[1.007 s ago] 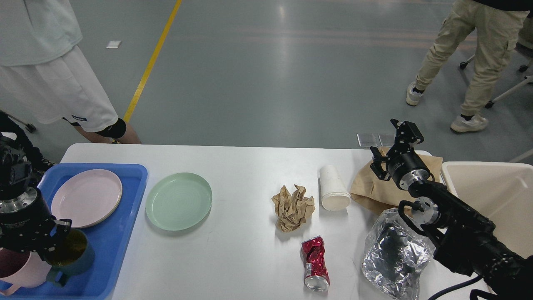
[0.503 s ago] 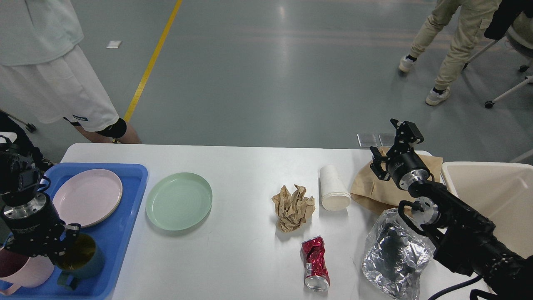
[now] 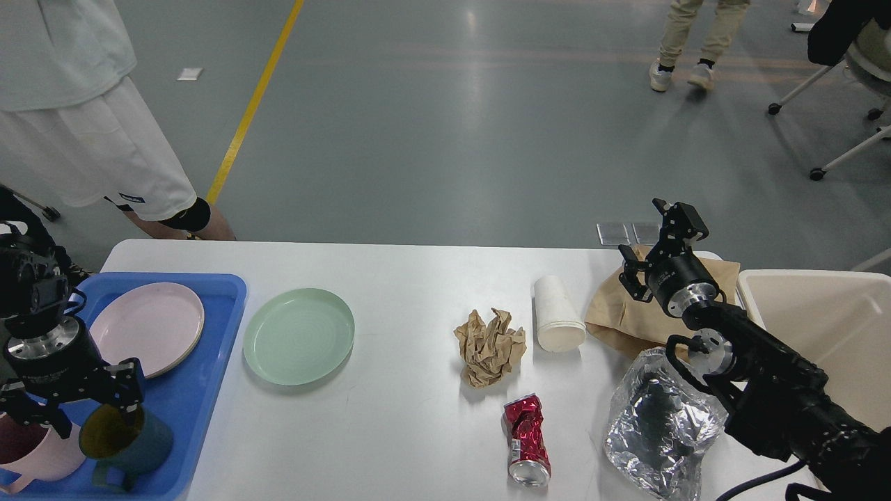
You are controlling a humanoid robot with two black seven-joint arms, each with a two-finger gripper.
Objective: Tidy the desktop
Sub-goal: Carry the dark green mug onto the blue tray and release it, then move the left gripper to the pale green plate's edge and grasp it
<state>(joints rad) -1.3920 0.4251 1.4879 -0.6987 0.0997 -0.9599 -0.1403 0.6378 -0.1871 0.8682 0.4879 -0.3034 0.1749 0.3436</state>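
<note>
The left end effector (image 3: 69, 407) hangs spread above the dark teal mug (image 3: 122, 440) in the blue plastic tray (image 3: 202, 390) (pink plate (image 3: 147, 328) and pink mug (image 3: 35, 456) too); lift straight up. The white surface (image 3: 404, 417) holds trash; right end effector (image 3: 658, 243), fingers apart, empty.

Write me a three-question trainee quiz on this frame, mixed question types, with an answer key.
1. True or false: the green plate lies inside the blue tray.
2. Which lies nearest the crushed red can? A) pink plate B) crumpled brown paper C) beige bin
3. Fill in: the left hand hangs over two ____ in the tray.

Key: 1 false, it sits on the desktop; 2 B; 3 mugs, a pink mug and a dark green mug.
</note>
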